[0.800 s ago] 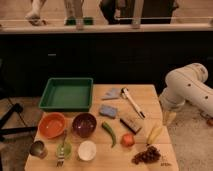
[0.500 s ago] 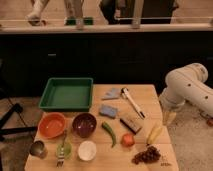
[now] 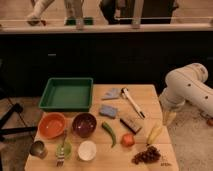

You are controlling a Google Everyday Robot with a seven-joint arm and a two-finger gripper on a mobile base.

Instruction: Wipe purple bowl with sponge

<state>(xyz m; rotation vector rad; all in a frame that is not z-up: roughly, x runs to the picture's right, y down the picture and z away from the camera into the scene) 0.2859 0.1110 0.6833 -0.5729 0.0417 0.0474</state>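
The purple bowl [image 3: 84, 124] stands upright on the wooden table [image 3: 148, 95], front left of centre, next to an orange bowl [image 3: 51, 125]. The blue sponge [image 3: 108, 111] lies flat at the table's middle, just behind and right of the purple bowl. My white arm bends in from the right. My gripper [image 3: 169, 118] hangs downward beside the table's right edge, far right of the sponge and bowl, and touches nothing.
A green tray [image 3: 67, 95] sits at back left. A grey cloth [image 3: 111, 93] and a white-handled brush [image 3: 131, 101] lie behind the sponge. A dark block [image 3: 130, 124], green chili [image 3: 109, 133], tomato [image 3: 128, 140], banana [image 3: 154, 133], grapes [image 3: 147, 155], white cup [image 3: 87, 150] and metal cup [image 3: 38, 148] lie in front.
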